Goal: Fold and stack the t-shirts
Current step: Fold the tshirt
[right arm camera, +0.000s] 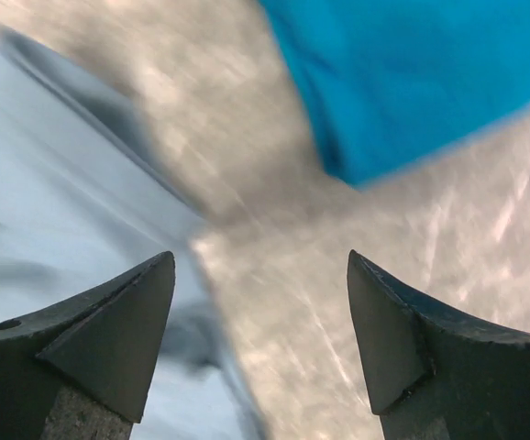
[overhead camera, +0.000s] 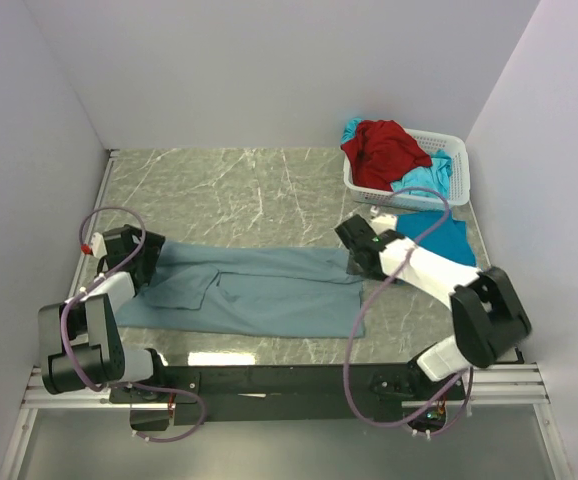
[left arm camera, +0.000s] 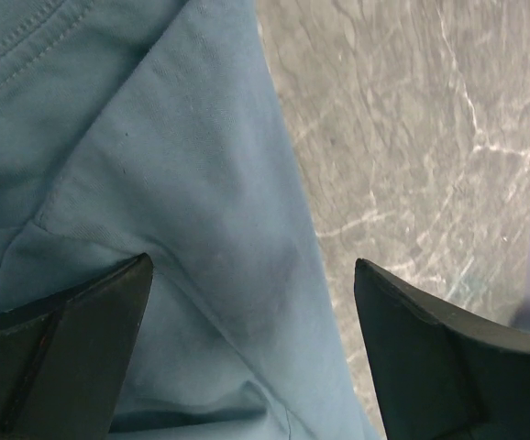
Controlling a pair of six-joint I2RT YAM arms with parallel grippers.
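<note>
Grey-blue and soft, the big shirt (overhead camera: 259, 290). Lies flat on the marble table (overhead camera: 229, 190), stretched long from left to right. Shows some folds near the left end.

At the left end of it, the left gripper (left arm camera: 251, 275). Hangs just over the cloth with jaws wide apart. Holds nothing. Under it, the edge of the big shirt, with bare table on one side.

At the far right corner of the big shirt, the right gripper (right arm camera: 260, 266). Wide apart too, with nothing in between. Blurry in the wrist view, so hard to tell if touching the cloth or not. Below it, the pale edge of the big shirt on one side and table on the other.

Just past it, a turquoise shirt (overhead camera: 439, 235) on the table, near the big shirt but apart from it. Sits right in front of a white basket (overhead camera: 459, 160) in the far right corner.

In the basket, a red shirt (overhead camera: 384, 150) in a heap on top. Beside it and behind it, more turquoise cloth (overhead camera: 424, 180) poking out. Cannot tell how many shirts that makes.
</note>
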